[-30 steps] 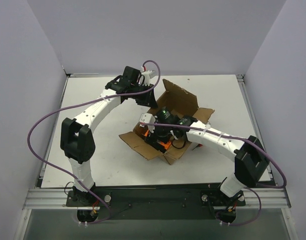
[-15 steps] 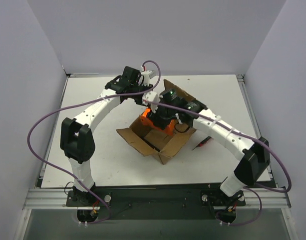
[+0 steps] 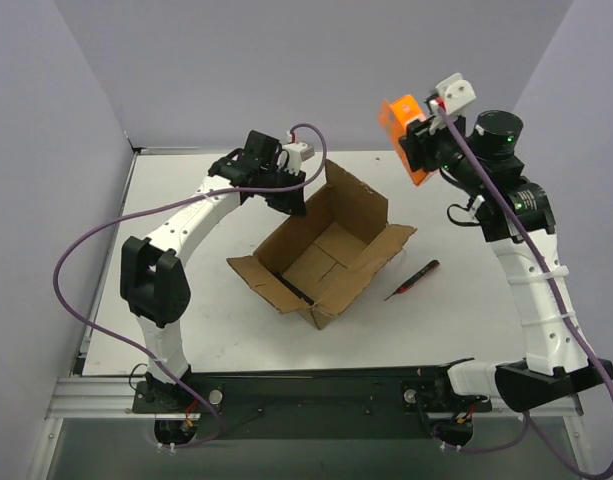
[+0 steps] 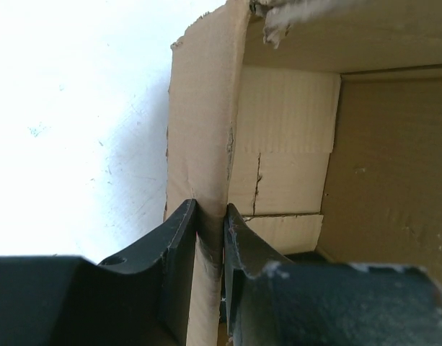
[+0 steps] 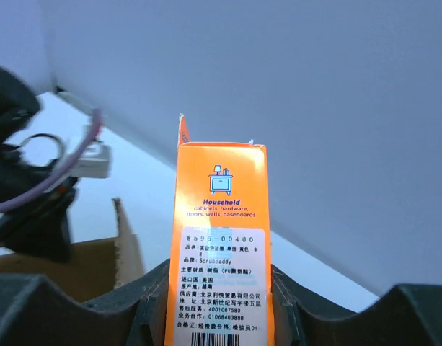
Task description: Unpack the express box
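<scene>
Where the express box point(image 3: 326, 255) stands near the middle of the white table point(image 3: 186, 310), its far-left wall is clamped by the left gripper point(image 4: 210, 210). One black finger is pressed to the outer face of the cardboard and the other to the inner face, so that the wall's top edge is pinched between them. The right gripper point(image 3: 418, 152) is held well apart from the box, high above the table's far-right part.

The box is seen to be of brown corrugated cardboard and is set at an angle to the table's edges, with its mouth open upward. Its flaps are splayed outward: one rises at the far side, one lies toward the right, and one juts outward at the near-left corner. On the floor of the box, the seam between the folded bottom panels can be made out. In the left wrist view, a ragged, torn edge is shown along the top of the cardboard.

An orange packet point(image 5: 221, 238) is gripped between the right gripper's fingers and stands upright there. The word "Household" and a white sticker with a barcode are printed on the face turned to the wrist camera. Just to the right of the box, a slender dark tool point(image 3: 413, 278) with a red tip lies on the table, apart from the nearest flap. A purple cable point(image 3: 86, 250) is looped along the left arm.
</scene>
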Robot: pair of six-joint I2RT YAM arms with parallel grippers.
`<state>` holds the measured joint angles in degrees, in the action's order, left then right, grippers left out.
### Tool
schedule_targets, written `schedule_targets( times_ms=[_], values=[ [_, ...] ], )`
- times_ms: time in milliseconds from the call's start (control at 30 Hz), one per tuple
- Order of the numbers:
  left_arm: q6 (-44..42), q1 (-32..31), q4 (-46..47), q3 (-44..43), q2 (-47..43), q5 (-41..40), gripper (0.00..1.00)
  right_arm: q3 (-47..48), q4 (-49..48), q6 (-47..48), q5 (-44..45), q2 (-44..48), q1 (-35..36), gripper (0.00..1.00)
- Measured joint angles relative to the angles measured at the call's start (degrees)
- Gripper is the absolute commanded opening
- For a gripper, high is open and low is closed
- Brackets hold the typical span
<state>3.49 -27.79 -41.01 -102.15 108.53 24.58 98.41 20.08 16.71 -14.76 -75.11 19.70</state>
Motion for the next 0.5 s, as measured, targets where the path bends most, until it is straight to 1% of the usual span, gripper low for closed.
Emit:
schedule_targets(
  times_ms=[133,200,267,400,433,500],
  values=[
    [-2.47,-0.26,-1.73,-0.37,0.0,0.09,0.0,-5.09,-5.16,0.31,1.75,1.75,-7.65,0.16],
    [-3.56,-0.31,-2.8,-1.07,0.0,0.26,0.0,-9.14,-7.15,2.49,2.84,1.75,-9.86,0.14],
    [-4.68,-0.39,-3.56,-1.84,0.0,0.48,0.0,-16.76,-10.05,6.45,5.03,1.84,-10.67,0.09],
    [-7.06,-0.42,-4.28,-3.19,0.02,0.7,0.0,-33.22,-15.87,16.02,8.98,1.16,-11.23,0.07],
    [-7.69,-0.42,-4.55,-3.56,0.02,0.81,0.0,-37.4,-17.9,18.64,9.73,0.44,-11.45,0.07],
    [-8.61,-0.42,-5.01,-4.0,0.02,0.94,0.0,-44.63,-21.88,23.06,12.15,-1.44,-11.93,0.3]
  ],
)
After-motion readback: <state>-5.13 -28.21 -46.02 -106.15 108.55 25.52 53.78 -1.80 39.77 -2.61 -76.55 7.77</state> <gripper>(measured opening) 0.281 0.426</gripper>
